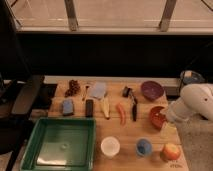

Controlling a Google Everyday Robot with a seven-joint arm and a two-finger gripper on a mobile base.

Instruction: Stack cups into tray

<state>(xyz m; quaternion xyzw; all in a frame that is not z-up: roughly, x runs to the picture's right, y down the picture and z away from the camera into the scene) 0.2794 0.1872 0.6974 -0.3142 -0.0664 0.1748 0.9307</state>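
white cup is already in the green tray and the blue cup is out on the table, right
No. The camera view shows the white cup on the table, just right of the green tray, which holds no cup. The blue cup is out on the table, as you said. The gripper is at the right, by the red bowl.
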